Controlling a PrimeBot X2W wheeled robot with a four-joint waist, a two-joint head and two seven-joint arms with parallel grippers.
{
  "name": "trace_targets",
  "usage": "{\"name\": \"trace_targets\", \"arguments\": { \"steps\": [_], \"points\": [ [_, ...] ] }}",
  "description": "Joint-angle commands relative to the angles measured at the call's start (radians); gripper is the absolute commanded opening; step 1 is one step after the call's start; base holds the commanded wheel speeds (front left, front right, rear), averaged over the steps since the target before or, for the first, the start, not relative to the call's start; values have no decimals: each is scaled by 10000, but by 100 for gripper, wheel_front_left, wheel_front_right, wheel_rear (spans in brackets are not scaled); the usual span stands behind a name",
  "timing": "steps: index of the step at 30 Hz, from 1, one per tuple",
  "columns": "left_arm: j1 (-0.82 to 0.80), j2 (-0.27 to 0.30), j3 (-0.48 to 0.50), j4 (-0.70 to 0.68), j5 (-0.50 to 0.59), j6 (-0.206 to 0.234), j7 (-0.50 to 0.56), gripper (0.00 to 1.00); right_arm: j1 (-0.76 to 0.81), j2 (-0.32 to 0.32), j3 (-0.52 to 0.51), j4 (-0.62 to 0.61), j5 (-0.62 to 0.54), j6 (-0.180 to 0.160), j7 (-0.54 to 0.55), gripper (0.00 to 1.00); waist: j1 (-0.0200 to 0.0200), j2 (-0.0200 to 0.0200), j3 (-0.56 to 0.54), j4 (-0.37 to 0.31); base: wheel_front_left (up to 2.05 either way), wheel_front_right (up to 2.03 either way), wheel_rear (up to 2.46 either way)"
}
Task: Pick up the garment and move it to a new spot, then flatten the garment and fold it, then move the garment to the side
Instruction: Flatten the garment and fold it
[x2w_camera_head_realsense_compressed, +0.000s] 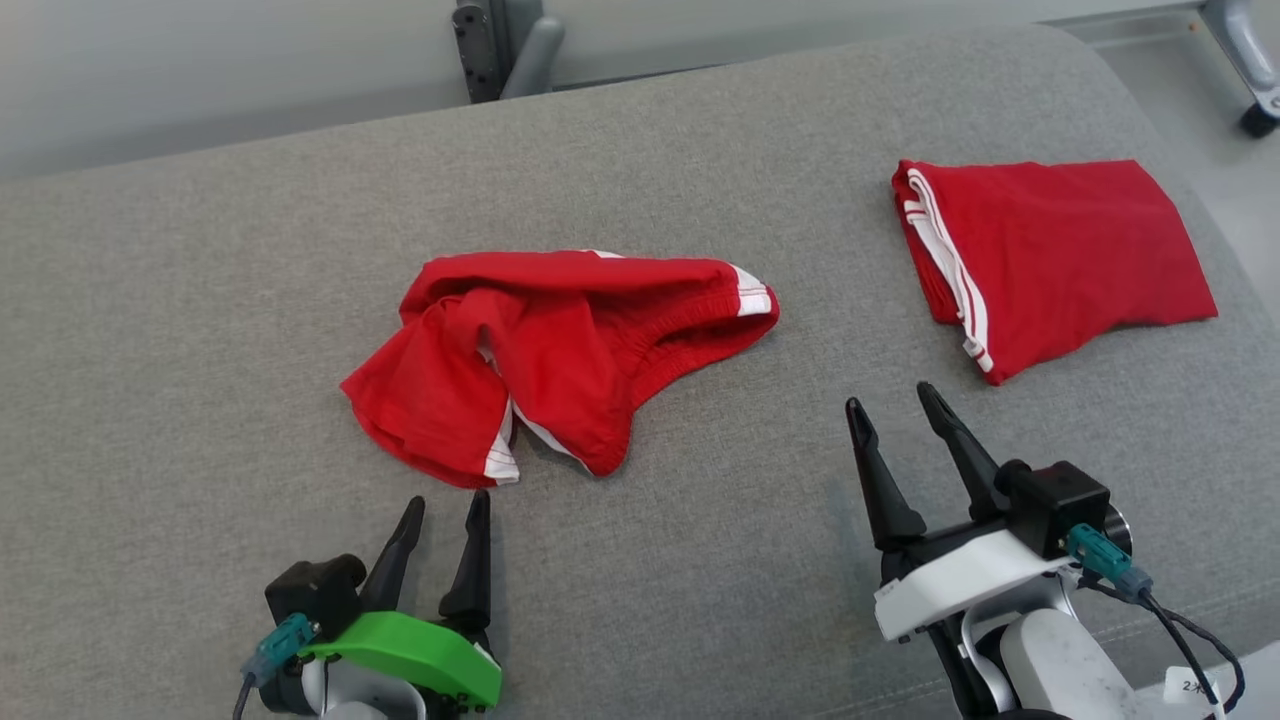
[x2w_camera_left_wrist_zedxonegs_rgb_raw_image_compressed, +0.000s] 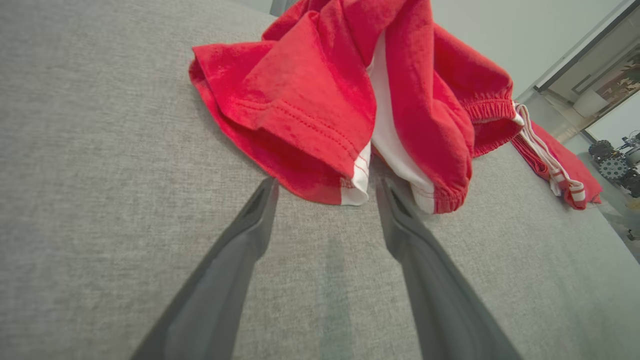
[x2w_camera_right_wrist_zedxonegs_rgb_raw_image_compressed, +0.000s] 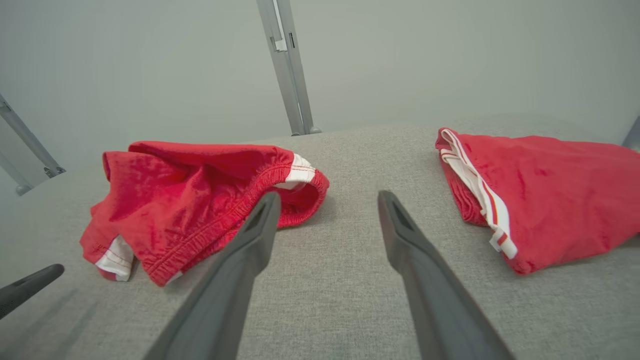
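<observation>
Checker: Left gripper (x2w_camera_head_realsense_compressed: 448, 498), nearest the camera. Report condition.

Operator: Fingers apart, nothing between them. The unit sits low at the near left of the bench (x2w_camera_head_realsense_compressed: 200, 380). Its tips stand just short of the nearest hem of the red shorts (x2w_camera_head_realsense_compressed: 560, 340). In the left wrist view that hem lies between the two tips; contact cannot be confirmed.

Checker: Right gripper (x2w_camera_head_realsense_compressed: 889, 396)?

Operator: Fingers apart, empty. It is at the near right, with its tips aimed at the bare cloth between the two garments and clear of both.

Checker: Locate the task item and give its orientation.

Operator: Red shorts, crumpled, at the middle of the bench. In the head view the long axis runs from near left to far right. The elastic waistband opens toward the right end. A white-striped leg hem points at the left gripper.

Checker: Edges and clearance?

Operator: The far edge crosses the top of the head view, with a gray metal post (x2w_camera_head_realsense_compressed: 500, 50) beyond it. The right edge curves down past the folded red garment (x2w_camera_head_realsense_compressed: 1070, 250). That garment lies near this edge, white-striped side facing the middle, well apart from the red shorts. Bare bench is available in three zones: a wide area left of the red shorts, a strip between the garments, and the near band between the grippers.
</observation>
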Motion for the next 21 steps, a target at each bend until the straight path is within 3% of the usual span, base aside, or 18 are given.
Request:
{"name": "trace_targets", "arguments": {
  "steps": [1,8,17,18,19,20,21],
  "points": [
    [-209,39,-3,94,-135,-37,6,100,-81,-25,0,-32,-91,-13,-14,100,0,-1,647,-535,0,0,0],
    [-525,42,-122,271,-506,-44,7,100,-315,-26,-22,-69,-53,-13,-15,100,0,-1,952,-909,0,0,0],
    [-533,39,327,-743,-32,-46,7,100,-317,-26,-36,-86,-5,-13,-15,100,0,-1,1023,-922,0,0,0],
    [-494,40,371,-942,58,-47,7,77,-324,-25,-6,-76,26,-13,-15,100,0,-1,1031,-900,0,0,0],
    [-449,40,418,-1143,128,-45,7,36,-330,-26,14,-58,42,-13,-15,100,0,-1,1035,-871,0,0,0],
    [-410,40,455,-1363,262,-47,5,7,-340,-29,24,-46,50,-13,-15,100,0,-1,1033,-836,0,0,0],
    [-351,40,477,-1546,333,-46,7,0,-342,-28,30,-33,81,-13,-15,100,0,-1,1020,-794,0,0,0]
  ]
}}
